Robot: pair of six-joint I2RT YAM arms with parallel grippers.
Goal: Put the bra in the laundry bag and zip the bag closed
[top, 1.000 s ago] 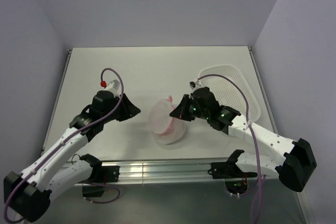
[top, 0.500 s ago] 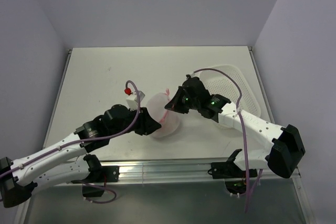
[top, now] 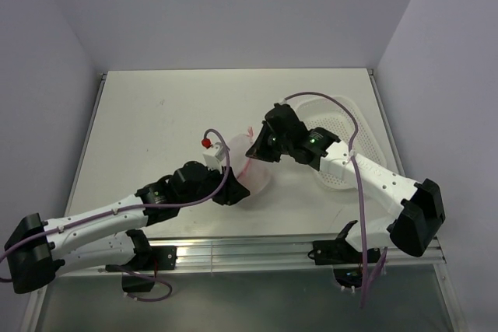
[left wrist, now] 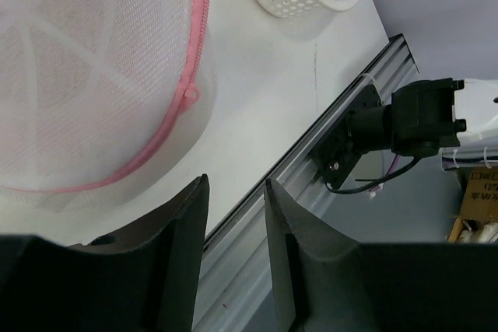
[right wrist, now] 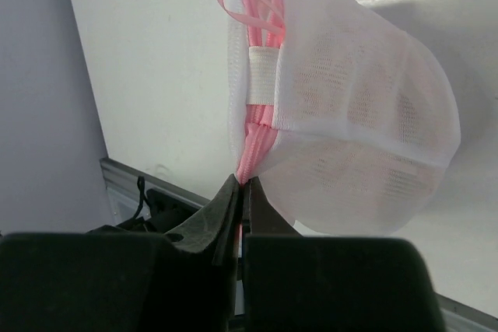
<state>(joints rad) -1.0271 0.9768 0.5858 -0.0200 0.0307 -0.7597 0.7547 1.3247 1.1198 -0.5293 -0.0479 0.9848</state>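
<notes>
Over the last second the left arm has swung in from the left side of the table [top: 148, 114] and stretched forward, so the left gripper [top: 236, 193] now sits just beside the near-left flank of the laundry bag [top: 254, 172], where before it hung well apart from it. Its wrist view shows the two fingers spread with only the table edge and rail between them, gripping nothing. The bag's mesh dome fills the upper left of that view, the pink zipper [left wrist: 199, 29] curving down its side with the zipper pull [left wrist: 189, 96] lying on the track, near the fingers but not between them. The bag rests on the table between the two grippers and has been drawn a little farther from the near edge. The bra cannot be made out through the mesh; none lies loose on the table, so it is probably already inside. On the bag's far-right side the right gripper [top: 254, 152] has shifted a little farther back, its fingers pressed together on the pink rim, holding the bag steady. The white perforated basket [top: 354, 136] stands behind that arm, untouched. Judged from this, the packing looks done and the zipping is starting: the left gripper seems set to take the pull while the right anchors the rim.
</notes>
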